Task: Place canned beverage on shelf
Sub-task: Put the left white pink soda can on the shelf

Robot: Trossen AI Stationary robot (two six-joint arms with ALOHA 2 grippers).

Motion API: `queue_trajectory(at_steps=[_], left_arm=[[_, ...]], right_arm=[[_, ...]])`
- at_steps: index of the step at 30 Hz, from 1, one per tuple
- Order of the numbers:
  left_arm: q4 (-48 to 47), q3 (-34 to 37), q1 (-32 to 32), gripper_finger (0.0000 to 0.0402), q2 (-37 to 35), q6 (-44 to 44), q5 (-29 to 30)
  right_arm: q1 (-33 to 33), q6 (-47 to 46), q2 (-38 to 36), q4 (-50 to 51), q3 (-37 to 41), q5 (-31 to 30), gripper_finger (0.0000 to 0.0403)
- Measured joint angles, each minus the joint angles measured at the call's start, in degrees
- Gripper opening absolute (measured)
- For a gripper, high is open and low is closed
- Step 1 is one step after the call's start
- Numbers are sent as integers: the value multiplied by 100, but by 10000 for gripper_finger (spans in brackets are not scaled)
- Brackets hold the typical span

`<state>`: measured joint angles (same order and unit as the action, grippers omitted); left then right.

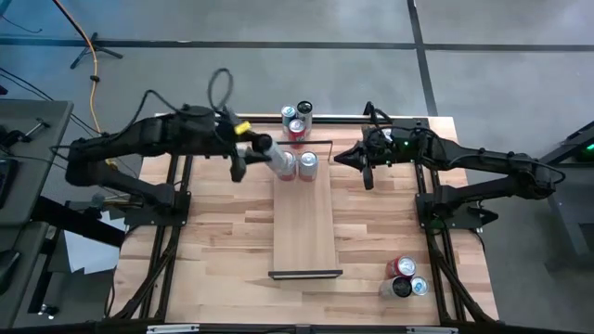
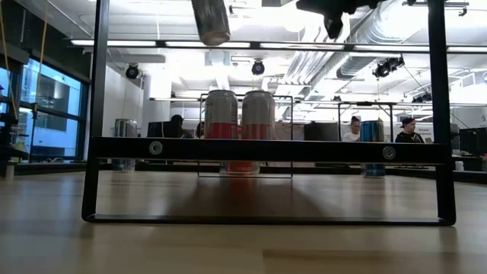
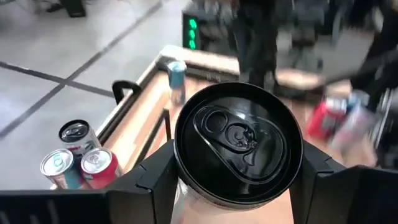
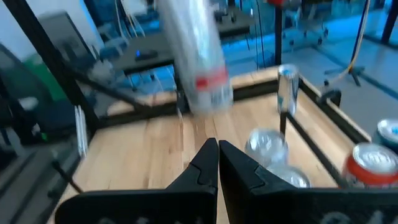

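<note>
The shelf (image 1: 303,227) is a long pale plank down the table's middle, with a black rail at each short end; its near rail (image 2: 266,150) fills the low view. Two silver-and-red cans (image 1: 307,165) (image 2: 258,114) stand upright on its far end. My left gripper (image 1: 258,148) is shut on another silver can (image 1: 277,160) (image 2: 211,19), held tilted high above the shelf's far end. My right gripper (image 1: 357,158) (image 4: 217,155) is shut and empty, in the air right of the shelf's far end. My left gripper pinches the can's side wall near its top end (image 3: 186,180) between its two fingers (image 3: 155,180), one on each side. The can's lid (image 3: 239,137) faces the wrist camera. The fingers slant down from the table's left. The can is lifted clear and tilted, its base lowest (image 2: 213,34).
Three more cans (image 1: 297,119) stand at the table's far edge behind the shelf. Three cans (image 1: 404,276) stand near the table's front right corner. Bare tabletop (image 1: 223,232) lies on both sides of the shelf.
</note>
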<state>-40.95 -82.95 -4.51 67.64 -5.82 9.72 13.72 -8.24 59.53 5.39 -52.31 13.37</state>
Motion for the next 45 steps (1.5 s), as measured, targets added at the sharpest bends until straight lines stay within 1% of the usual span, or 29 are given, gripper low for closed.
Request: queue_trajectory(at_steps=[3, 5, 8, 12, 15, 18, 22, 27, 31, 36, 45], left_arm=[[-8, -10, 176, 174, 116, 322, 7], [101, -5, 285, 174, 132, 390, 128], [420, 192, 405, 174, 55, 510, 324], [754, 487, 463, 174, -61, 499, 336], [701, 526, 463, 174, -79, 371, 333], [841, 523, 463, 174, -83, 288, 345], [668, 521, 463, 174, -37, -177, 443], [419, 523, 461, 174, 319, -725, 466], [433, 523, 461, 174, 694, -905, 511], [212, 523, 372, 175, 1165, -910, 886], [167, 523, 286, 175, 1653, -1285, 966]], right_arm=[[0, -362, -2, -559, -2, 9, 0], [0, -513, -4, -922, -2, 71, 0], [0, -483, -4, -1336, -2, 249, 0], [0, -436, -4, -1591, -2, 330, 0], [0, -436, -4, -1588, -2, 332, 0], [0, -436, -4, -1586, -2, 332, 0], [0, -436, -4, -1553, -2, 332, 0], [0, -434, -4, -1543, -2, 332, 0], [0, -434, -4, -1489, -2, 332, 0], [0, -475, -2, -1452, -2, 332, 0], [0, -462, -2, -1420, -2, 332, 0]])
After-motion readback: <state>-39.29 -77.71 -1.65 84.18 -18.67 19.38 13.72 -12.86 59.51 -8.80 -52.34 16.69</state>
